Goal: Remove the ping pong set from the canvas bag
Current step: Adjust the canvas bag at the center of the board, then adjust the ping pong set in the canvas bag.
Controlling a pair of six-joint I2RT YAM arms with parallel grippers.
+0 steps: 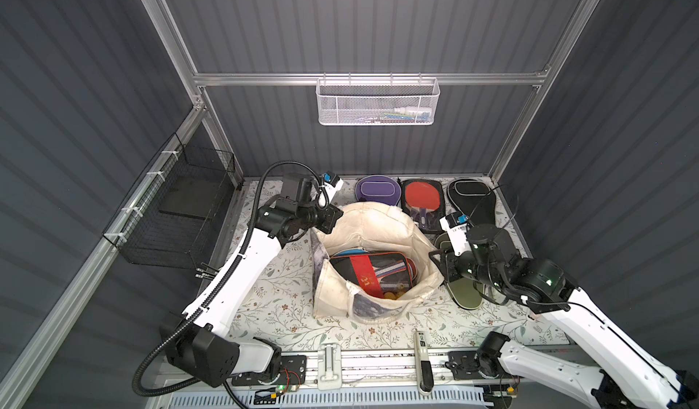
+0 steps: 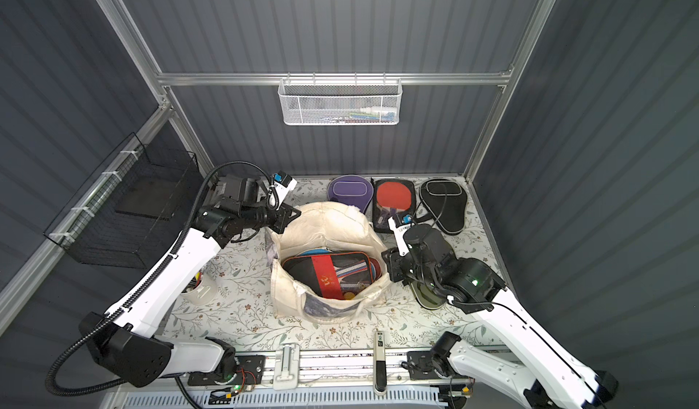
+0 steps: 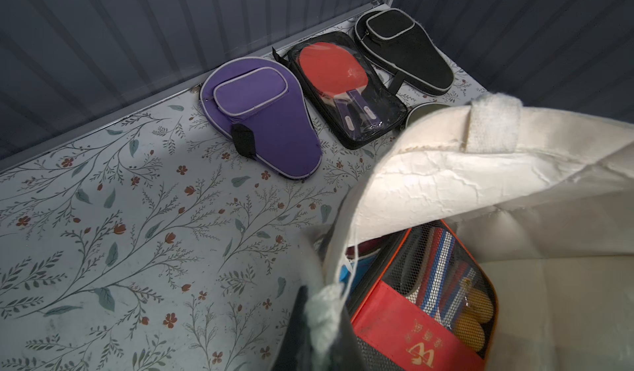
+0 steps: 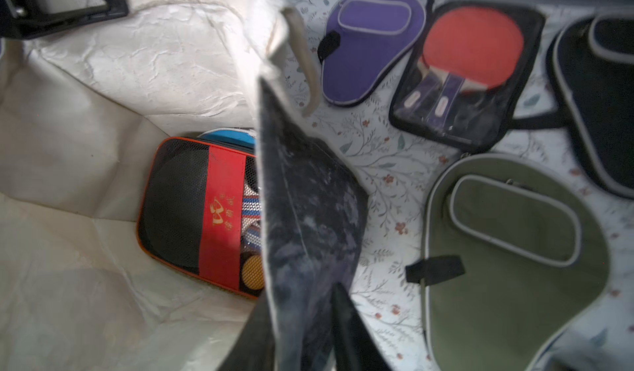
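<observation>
Left wrist view is showing the rim of the canvas bag being pinched by the left gripper, whose jaws are being pressed nearly together on the fabric at the far left corner of the bag. The bag is being kept upright in the middle of the bench, its mouth open upward. In the right wrist view the marbled wall of the bag is being seen between the fingers of the right gripper, which are standing partly apart; whether the wall is being squeezed or only straddled cannot be told. Part of the ping pong set is already lying outside: the purple case, the clear pack and the black case in a row along the far edge toward the far right corner, and the olive case near the right edge. Inside the bag the mesh pack with orange balls is lying over a blue case. If the right side is being let go, the wall is likely to fold inward and cover the pack. A bag held at one corner only could be dragged or tipped, and the mesh could be snagged by a fingertip.
</observation>
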